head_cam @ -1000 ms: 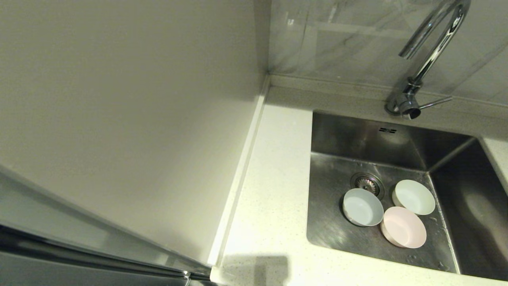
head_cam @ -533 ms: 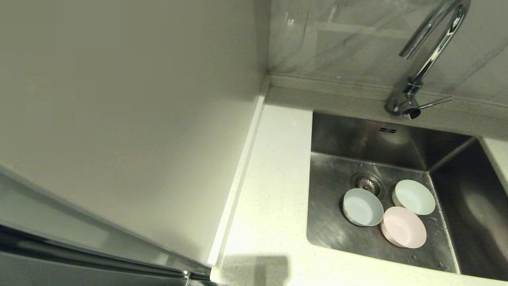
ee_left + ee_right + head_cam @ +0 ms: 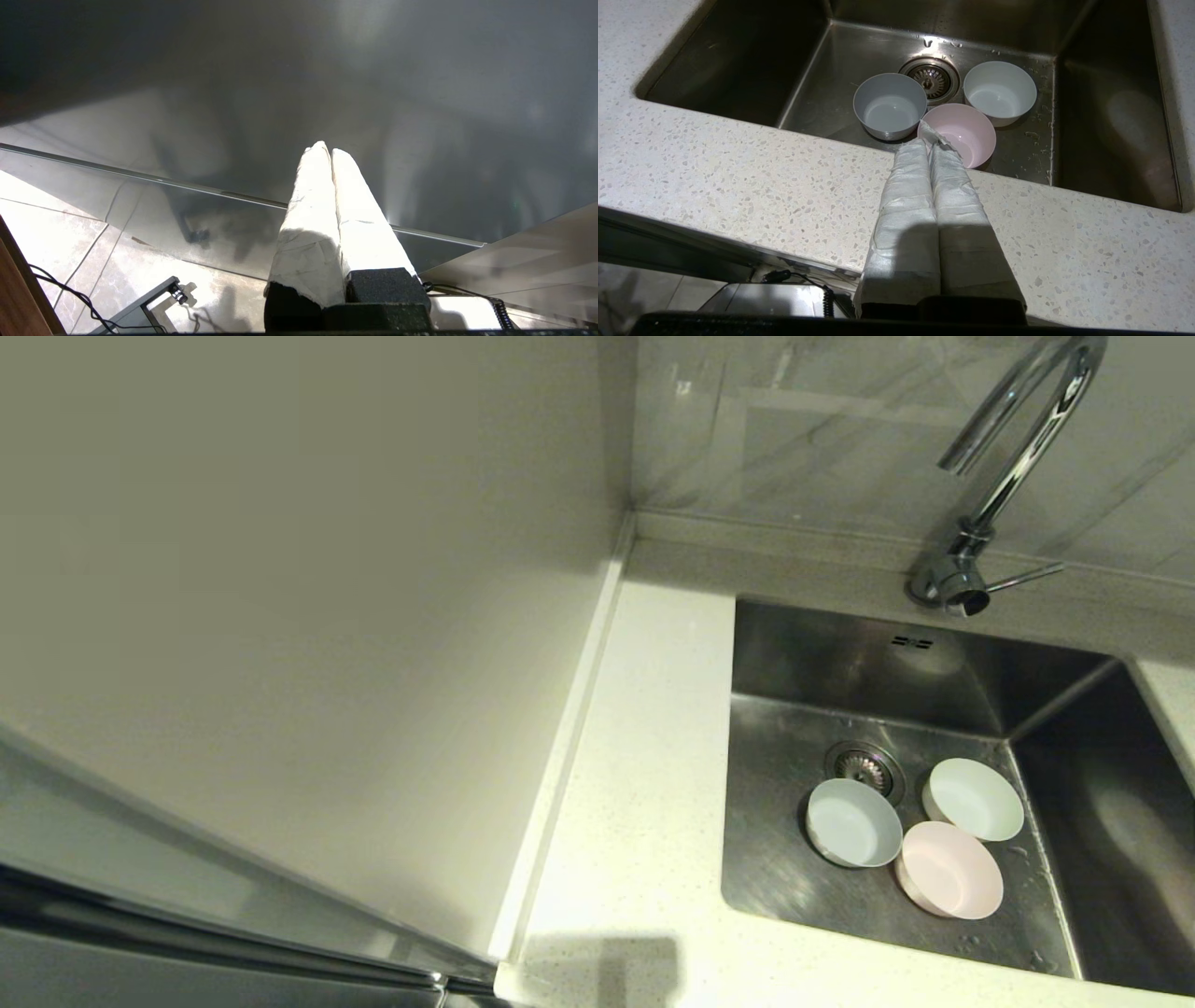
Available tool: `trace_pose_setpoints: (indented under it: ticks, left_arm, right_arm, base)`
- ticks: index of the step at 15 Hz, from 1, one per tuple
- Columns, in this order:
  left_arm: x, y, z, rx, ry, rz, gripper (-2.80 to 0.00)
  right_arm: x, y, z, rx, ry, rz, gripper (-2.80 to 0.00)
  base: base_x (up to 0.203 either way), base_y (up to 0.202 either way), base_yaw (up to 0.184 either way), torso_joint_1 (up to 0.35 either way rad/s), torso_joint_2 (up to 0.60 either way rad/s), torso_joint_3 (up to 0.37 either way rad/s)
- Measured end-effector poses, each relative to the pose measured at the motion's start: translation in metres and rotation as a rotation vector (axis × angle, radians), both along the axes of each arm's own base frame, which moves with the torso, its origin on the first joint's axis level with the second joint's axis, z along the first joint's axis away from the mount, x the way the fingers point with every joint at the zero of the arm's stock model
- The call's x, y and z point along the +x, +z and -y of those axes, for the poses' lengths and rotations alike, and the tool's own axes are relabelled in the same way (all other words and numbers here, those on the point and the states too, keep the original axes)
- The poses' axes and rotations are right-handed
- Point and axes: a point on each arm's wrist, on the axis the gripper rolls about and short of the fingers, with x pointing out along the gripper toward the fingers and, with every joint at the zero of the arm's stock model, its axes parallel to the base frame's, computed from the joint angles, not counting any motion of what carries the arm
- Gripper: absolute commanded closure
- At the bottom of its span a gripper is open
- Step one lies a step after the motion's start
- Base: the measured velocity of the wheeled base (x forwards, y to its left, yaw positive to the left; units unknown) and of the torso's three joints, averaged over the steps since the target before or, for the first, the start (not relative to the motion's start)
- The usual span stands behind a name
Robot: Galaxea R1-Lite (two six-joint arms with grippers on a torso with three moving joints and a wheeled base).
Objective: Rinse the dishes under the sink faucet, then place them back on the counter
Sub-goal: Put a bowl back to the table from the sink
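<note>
Three small bowls sit on the floor of the steel sink point(image 3: 794, 887) beside the drain strainer point(image 3: 864, 767): a pale blue bowl point(image 3: 851, 823) point(image 3: 889, 105), a pale pink bowl point(image 3: 950, 870) point(image 3: 964, 133) and a whitish-green bowl point(image 3: 974, 799) point(image 3: 999, 89). The chrome faucet point(image 3: 1004, 476) rises behind the sink, its lever point(image 3: 1025, 578) pointing right. My right gripper point(image 3: 928, 140) is shut and empty, hovering over the counter's front strip point(image 3: 738, 177) short of the pink bowl. My left gripper point(image 3: 326, 150) is shut and empty, low down facing a grey cabinet front. Neither arm shows in the head view.
The speckled counter point(image 3: 635, 784) runs left of the sink, bounded by a plain beige wall panel point(image 3: 280, 597). Marbled tiles point(image 3: 822, 429) back the faucet. Water drops dot the sink floor. Cables lie on the tiled floor point(image 3: 60, 242) below.
</note>
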Motion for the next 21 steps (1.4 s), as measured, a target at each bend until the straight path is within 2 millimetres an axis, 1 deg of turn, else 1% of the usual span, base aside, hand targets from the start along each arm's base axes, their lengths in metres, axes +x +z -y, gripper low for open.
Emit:
trace_pose_setpoints:
  ticks: [21]
  left_arm:
    - [0.0,0.0,0.0,0.0,0.0,0.0,0.0]
  right_arm:
    - [0.0,0.0,0.0,0.0,0.0,0.0,0.0]
  base:
    - [0.0,0.0,0.0,0.0,0.0,0.0]
